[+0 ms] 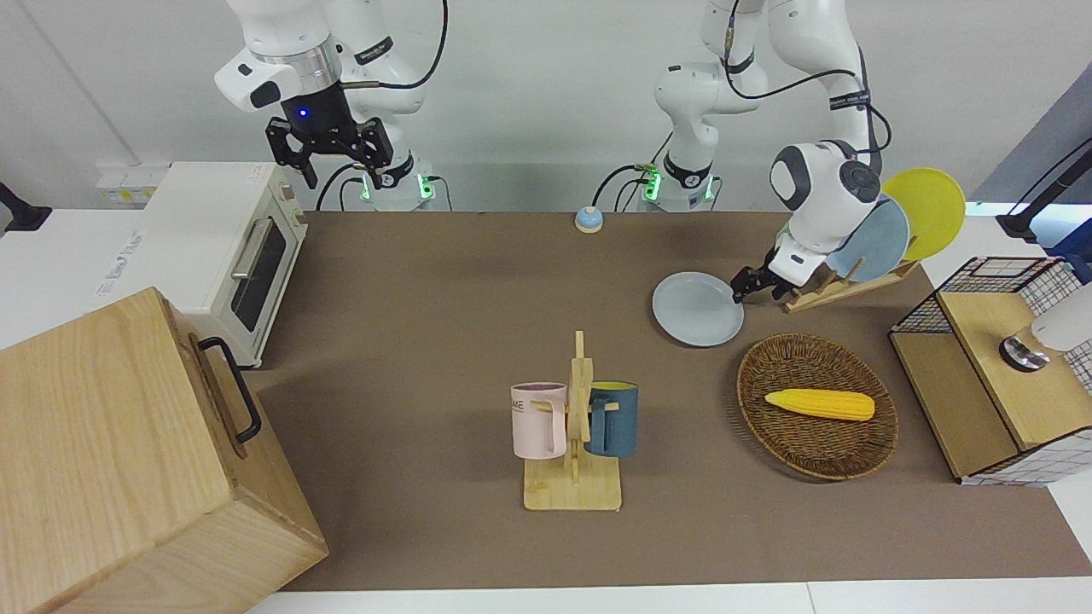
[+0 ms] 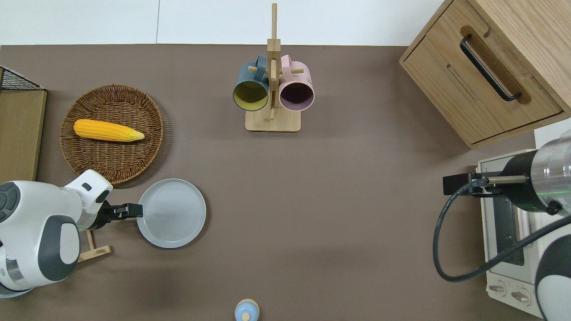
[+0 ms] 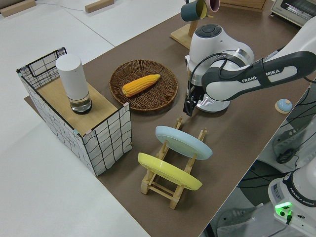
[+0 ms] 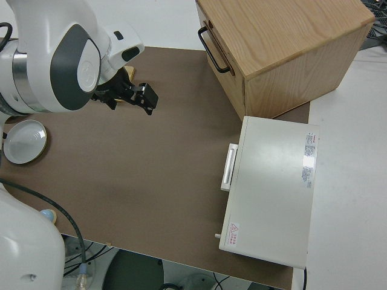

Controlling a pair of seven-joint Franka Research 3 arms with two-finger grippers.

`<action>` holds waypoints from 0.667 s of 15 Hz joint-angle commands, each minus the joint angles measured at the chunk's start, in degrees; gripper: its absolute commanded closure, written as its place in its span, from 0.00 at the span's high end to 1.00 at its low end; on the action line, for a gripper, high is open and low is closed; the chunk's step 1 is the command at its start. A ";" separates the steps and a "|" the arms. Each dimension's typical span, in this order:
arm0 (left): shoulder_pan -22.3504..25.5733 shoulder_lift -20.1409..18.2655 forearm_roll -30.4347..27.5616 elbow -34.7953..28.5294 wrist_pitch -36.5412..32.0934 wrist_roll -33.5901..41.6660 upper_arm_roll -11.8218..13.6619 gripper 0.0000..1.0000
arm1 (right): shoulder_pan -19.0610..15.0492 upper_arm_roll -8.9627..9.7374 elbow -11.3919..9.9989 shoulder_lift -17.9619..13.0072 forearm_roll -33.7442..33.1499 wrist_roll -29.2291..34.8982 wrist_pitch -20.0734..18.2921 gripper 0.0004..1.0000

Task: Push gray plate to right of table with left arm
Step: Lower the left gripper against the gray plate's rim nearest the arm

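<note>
The gray plate (image 1: 693, 310) lies flat on the brown table (image 1: 426, 298), between the middle and the left arm's end; it also shows in the overhead view (image 2: 176, 216). My left gripper (image 1: 739, 288) is low at the table and is open and empty. In the overhead view the left gripper (image 2: 136, 209) touches the plate's rim on the side toward the left arm's end of the table. The left side view shows the left gripper (image 3: 188, 109) pointing down next to the wicker basket. My right gripper (image 1: 328, 158) is open and its arm is parked.
A wooden dish rack (image 1: 819, 290) holds a sky-blue plate (image 1: 874, 243) and a yellow plate (image 1: 932, 209). A wicker basket (image 1: 798, 452) holds a corn cob. A mug tree (image 1: 576, 426), toaster oven (image 1: 230, 239), wooden cabinet (image 1: 111, 452), wire crate (image 1: 998, 367) and small bell (image 1: 589, 220) stand around.
</note>
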 commanded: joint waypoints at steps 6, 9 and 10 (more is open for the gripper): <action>-0.13 -0.18 -2.41 -4.09 3.75 -1.63 -1.49 0.76 | -1.41 0.83 -1.56 -1.57 1.23 0.59 0.01 1.00; -0.13 -0.18 -2.41 -4.36 4.10 -1.99 -2.20 0.60 | -1.41 0.83 -1.56 -1.57 1.23 0.59 0.01 1.00; -0.13 -0.18 -2.41 -4.45 4.19 -2.25 -2.55 0.52 | -1.41 0.83 -1.56 -1.57 1.23 0.59 0.01 1.00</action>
